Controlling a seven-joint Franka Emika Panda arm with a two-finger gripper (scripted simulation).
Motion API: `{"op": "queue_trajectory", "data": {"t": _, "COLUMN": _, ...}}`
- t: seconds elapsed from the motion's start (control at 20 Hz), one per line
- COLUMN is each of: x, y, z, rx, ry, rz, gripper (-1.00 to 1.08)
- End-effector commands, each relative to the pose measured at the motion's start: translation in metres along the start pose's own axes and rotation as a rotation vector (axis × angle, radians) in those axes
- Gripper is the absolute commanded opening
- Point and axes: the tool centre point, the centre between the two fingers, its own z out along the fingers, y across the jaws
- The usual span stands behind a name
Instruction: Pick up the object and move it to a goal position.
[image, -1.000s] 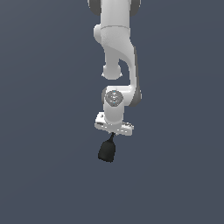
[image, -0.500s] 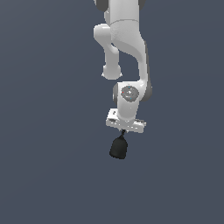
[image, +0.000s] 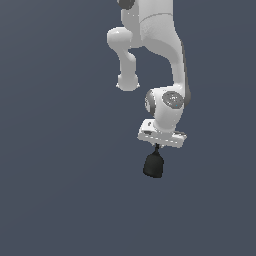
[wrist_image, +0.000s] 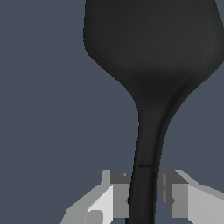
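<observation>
Where fingers (wrist_image: 116, 199) close, object's (image: 153, 164) stem pinched between

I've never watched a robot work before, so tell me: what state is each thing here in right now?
Small matte black object with a bulb-like body and thin stem: held by its stem, hanging below the gripper with the bulb downward, touching nothing else in view.
White two-fingered gripper: shut on the object's stem, one finger on each side.
White robot arm: bent over, wrist pointing down.
</observation>
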Motion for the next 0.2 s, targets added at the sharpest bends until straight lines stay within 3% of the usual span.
{"op": "queue_trajectory", "data": {"t": 0.0, "x": -0.0022, "y": -0.0083, "z": -0.0033, "rx": 0.000, "ry": 0.001, "rz": 0.003, "gripper": -1.00}}
{"op": "queue_trajectory", "data": {"t": 0.15, "x": -0.0031, "y": -0.0117, "z": -0.0042, "rx": 0.000, "ry": 0.001, "rz": 0.003, "gripper": -1.00}}
